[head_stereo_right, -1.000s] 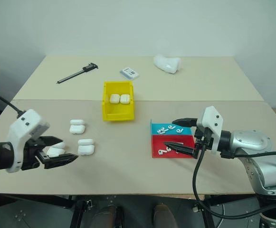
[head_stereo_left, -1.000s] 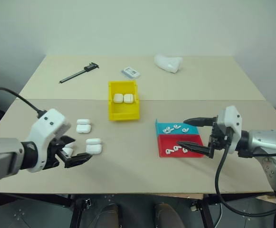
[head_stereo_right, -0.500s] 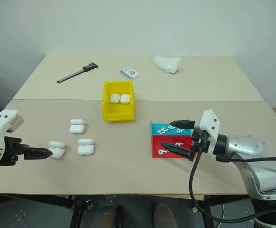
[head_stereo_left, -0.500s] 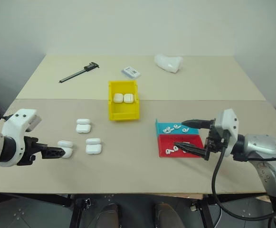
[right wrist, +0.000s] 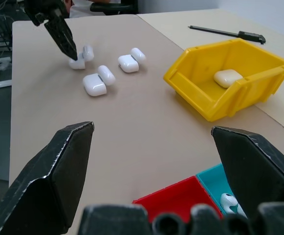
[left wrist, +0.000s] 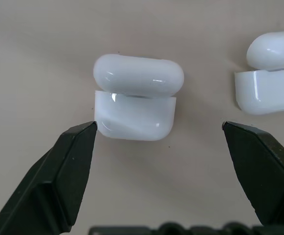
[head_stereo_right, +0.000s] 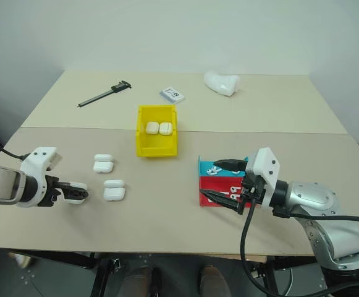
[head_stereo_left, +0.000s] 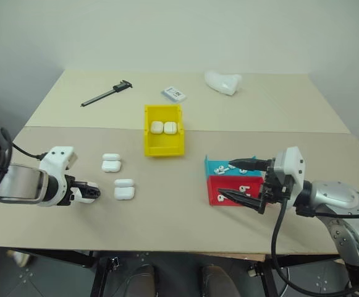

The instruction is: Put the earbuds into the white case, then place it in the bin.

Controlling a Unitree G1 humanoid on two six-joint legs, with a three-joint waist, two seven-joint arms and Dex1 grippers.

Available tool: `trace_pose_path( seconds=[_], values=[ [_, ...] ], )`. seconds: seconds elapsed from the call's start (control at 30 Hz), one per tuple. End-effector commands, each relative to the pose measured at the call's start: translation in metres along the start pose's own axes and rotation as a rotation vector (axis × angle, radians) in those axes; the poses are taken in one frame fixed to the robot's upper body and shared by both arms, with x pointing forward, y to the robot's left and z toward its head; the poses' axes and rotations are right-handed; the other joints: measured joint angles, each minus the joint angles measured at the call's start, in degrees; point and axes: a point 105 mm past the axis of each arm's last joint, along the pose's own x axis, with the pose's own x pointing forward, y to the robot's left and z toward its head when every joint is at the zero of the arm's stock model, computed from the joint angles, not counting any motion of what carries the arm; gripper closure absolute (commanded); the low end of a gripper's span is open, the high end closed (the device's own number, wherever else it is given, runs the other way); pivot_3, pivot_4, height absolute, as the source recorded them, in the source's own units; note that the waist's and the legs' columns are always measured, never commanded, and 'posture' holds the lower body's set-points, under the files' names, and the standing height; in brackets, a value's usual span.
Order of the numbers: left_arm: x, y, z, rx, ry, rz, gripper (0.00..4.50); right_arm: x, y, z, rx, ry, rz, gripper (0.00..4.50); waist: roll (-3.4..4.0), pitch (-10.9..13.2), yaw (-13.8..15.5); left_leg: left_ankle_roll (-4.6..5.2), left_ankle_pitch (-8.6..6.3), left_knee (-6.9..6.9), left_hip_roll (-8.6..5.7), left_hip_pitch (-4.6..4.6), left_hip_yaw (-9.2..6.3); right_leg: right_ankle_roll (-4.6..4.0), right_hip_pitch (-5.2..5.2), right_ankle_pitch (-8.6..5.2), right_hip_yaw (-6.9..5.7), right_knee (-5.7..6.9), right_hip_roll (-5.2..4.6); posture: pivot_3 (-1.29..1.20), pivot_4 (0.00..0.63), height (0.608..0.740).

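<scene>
Here the left end effector (left wrist: 156, 142) points steeply down at the desk (head_stereo_left: 179, 210), its two fingers spread wide on either side of an opened white case (left wrist: 135, 98). One fingertip is just beside a lower corner of the case; no grip is closed on it. In the head views this end effector sits at about nine o'clock from the middle of the desk. Two more open cases (head_stereo_left: 111, 163) lie just toward three o'clock from it.

The yellow bin (head_stereo_left: 163, 130) stands near the middle of the desk, toward one to two o'clock from the cases, with two closed white cases inside. The right end effector (head_stereo_left: 239, 180) is also released, fingers wide apart. It hovers at about four o'clock over a red tray (head_stereo_left: 237, 187) and a blue tray (head_stereo_left: 230, 167), which touch each other. The earbuds (head_stereo_left: 244, 189) lie in both trays.

Along the far edge lie a caliper (head_stereo_left: 105, 93), a small card (head_stereo_left: 173, 93) and a lumpy white object (head_stereo_left: 222, 81).
</scene>
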Motion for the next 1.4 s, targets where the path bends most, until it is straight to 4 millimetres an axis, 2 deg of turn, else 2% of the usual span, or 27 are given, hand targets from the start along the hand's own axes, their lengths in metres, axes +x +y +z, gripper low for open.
trace_pose_path(
  seconds=[0.03,0.6,0.7,0.83,0.9,1.0,1.13,1.2,1.27,1.33,1.4],
  values=[
    [0.003,0.008,0.003,0.037,0.014,0.053,0.02,-0.003,0.005,0.011,-0.048,-0.008,0.032,0.00,0.00,0.0,0.0,0.00,0.00,0.01,0.00,0.01,0.00,0.00,0.00,0.00,0.00,0.01,0.00,0.00,0.150,0.740],
    [0.023,0.011,0.003,0.056,0.056,0.074,0.02,-0.009,0.013,0.016,-0.043,0.015,0.117,0.00,0.02,-0.1,0.2,-0.01,0.02,0.09,-0.03,0.09,-0.16,0.01,0.16,0.00,-0.07,0.08,-0.02,0.00,0.150,0.740],
    [0.025,0.010,0.004,0.053,0.052,0.075,0.60,-0.010,0.014,0.017,-0.042,0.016,0.130,0.00,0.05,-0.1,0.2,0.00,0.02,0.10,-0.04,0.10,-0.20,0.01,0.17,0.01,-0.07,0.09,-0.02,0.00,0.150,0.740],
    [0.026,0.010,0.006,0.048,0.038,0.070,1.72,-0.011,0.013,0.016,-0.039,0.027,0.144,0.00,0.05,-0.1,0.1,0.00,0.02,0.10,-0.04,0.09,-0.28,0.01,0.17,0.01,-0.07,0.08,-0.03,0.00,0.150,0.740],
    [0.024,0.012,0.007,0.051,0.030,0.076,1.72,-0.011,0.013,0.016,-0.041,0.032,0.148,0.00,0.05,-0.1,0.2,0.00,0.02,0.10,-0.04,0.09,-0.32,0.02,0.17,0.01,-0.07,0.09,-0.04,0.00,0.150,0.740],
    [0.012,0.022,0.010,0.031,-0.001,0.097,1.72,-0.012,0.013,0.015,-0.040,0.036,0.153,0.00,0.03,-0.1,0.1,0.00,0.02,0.10,-0.03,0.08,-0.37,0.02,0.16,0.01,-0.07,0.10,-0.03,0.00,0.150,0.740],
    [-0.014,0.036,0.014,0.009,-0.096,0.117,1.72,-0.013,0.011,0.014,-0.039,0.042,0.151,0.00,-0.07,-0.1,-0.7,0.00,0.02,0.09,0.04,-0.02,-0.44,0.01,0.04,0.01,-0.04,0.09,-0.01,0.00,0.150,0.740],
    [-0.034,0.040,0.024,-0.003,-0.216,0.122,1.72,-0.015,0.007,0.013,-0.040,0.046,0.134,0.00,-0.09,-0.1,-0.7,0.00,0.01,0.08,0.04,-0.05,-0.45,0.01,0.01,0.01,-0.05,0.08,-0.02,0.00,0.150,0.740],
    [-0.061,0.036,0.046,-0.026,-0.467,0.078,1.72,-0.017,0.002,0.013,-0.041,0.047,0.123,0.00,-0.13,0.0,-0.7,0.00,0.01,0.08,0.03,-0.06,-0.43,0.01,0.01,0.01,-0.07,0.07,-0.04,0.00,0.150,0.740],
    [-0.086,0.023,0.068,-0.001,-0.764,0.040,1.72,-0.017,-0.004,0.015,-0.038,0.046,0.112,0.00,-0.11,0.0,-0.7,0.00,0.01,0.10,0.04,-0.03,-0.43,0.01,0.05,0.02,-0.10,0.06,-0.08,0.00,0.150,0.740],
    [-0.098,0.008,0.076,0.027,-0.965,0.003,1.72,-0.018,-0.007,0.016,-0.035,0.047,0.111,0.00,-0.11,-0.1,-0.5,0.00,0.01,0.10,0.01,0.04,-0.41,0.00,0.15,0.02,-0.10,0.06,-0.14,0.00,0.150,0.740]
  ],
)
